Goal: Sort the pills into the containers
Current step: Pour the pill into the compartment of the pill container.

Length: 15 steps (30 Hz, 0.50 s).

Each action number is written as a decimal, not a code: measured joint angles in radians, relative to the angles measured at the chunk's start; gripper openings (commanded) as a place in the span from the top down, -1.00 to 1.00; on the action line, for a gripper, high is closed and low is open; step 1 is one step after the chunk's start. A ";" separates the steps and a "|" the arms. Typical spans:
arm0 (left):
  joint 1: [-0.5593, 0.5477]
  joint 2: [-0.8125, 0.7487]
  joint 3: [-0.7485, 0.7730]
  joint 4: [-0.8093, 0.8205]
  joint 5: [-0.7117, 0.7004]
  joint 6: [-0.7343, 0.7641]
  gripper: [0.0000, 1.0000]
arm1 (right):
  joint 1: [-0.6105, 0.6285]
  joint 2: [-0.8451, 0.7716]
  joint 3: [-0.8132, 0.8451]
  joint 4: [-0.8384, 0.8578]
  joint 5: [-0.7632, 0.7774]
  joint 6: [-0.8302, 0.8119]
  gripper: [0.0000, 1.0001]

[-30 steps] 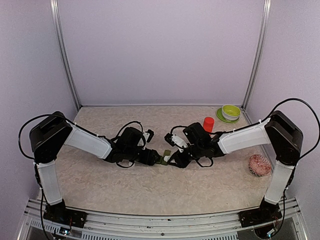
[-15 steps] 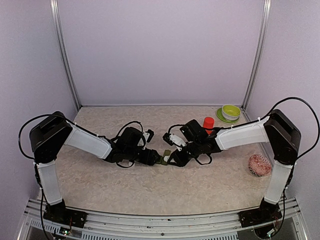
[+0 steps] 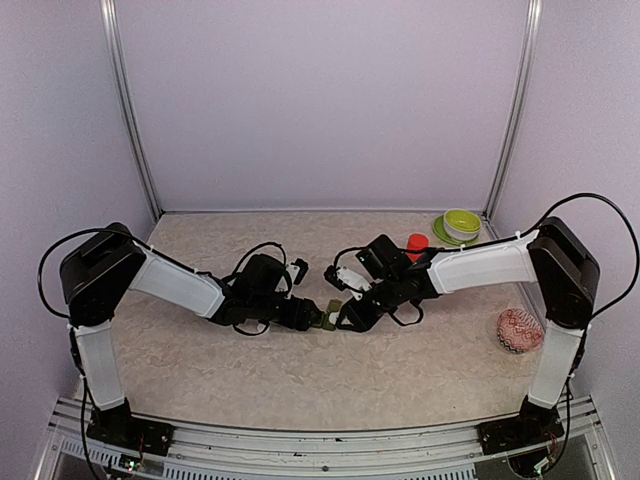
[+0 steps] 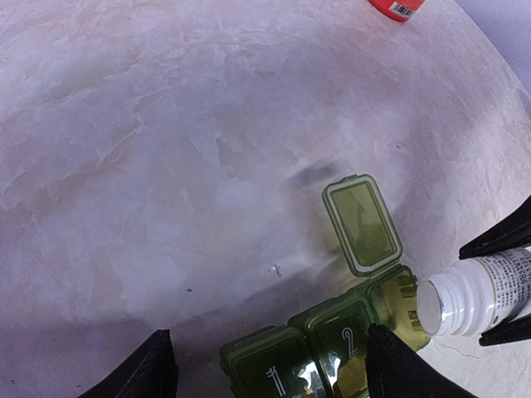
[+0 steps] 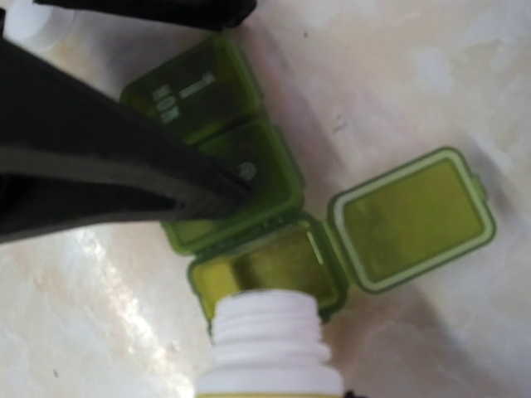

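Note:
The containers (image 4: 332, 348) are a strip of three dark-green boxes; boxes 1 and 2 are shut, and the third (image 5: 274, 265) is open with its lid (image 5: 411, 220) flipped back. No pills show in it. My left gripper (image 4: 270, 352) is open and straddles the strip (image 3: 328, 318), with one finger (image 5: 124, 166) resting on the middle box. My right gripper (image 3: 348, 314) is shut on a small uncapped bottle (image 5: 270, 348), tilted with its white threaded mouth (image 4: 436, 305) at the edge of the open box.
A red-orange bottle (image 3: 417, 247) stands behind the right arm, a green bowl on a plate (image 3: 461, 222) in the far right corner, and a patterned ball (image 3: 519, 330) at the right edge. Both arms meet at the table's middle.
My right gripper has tilted slightly with the bottle, still over the containers. The left arm has not moved.

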 measured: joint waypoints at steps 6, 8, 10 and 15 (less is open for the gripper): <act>0.000 0.001 0.002 0.000 0.000 0.000 -0.51 | 0.001 0.024 0.039 -0.032 -0.003 -0.009 0.75; 0.000 0.001 0.002 0.001 0.000 0.000 -0.51 | 0.003 0.034 0.055 -0.047 -0.004 -0.013 0.74; 0.000 0.002 0.003 0.001 0.000 0.000 -0.51 | 0.004 0.043 0.070 -0.062 -0.006 -0.016 0.74; 0.000 0.007 0.009 0.001 0.001 0.000 -0.51 | 0.004 0.059 0.111 -0.116 -0.007 -0.019 0.75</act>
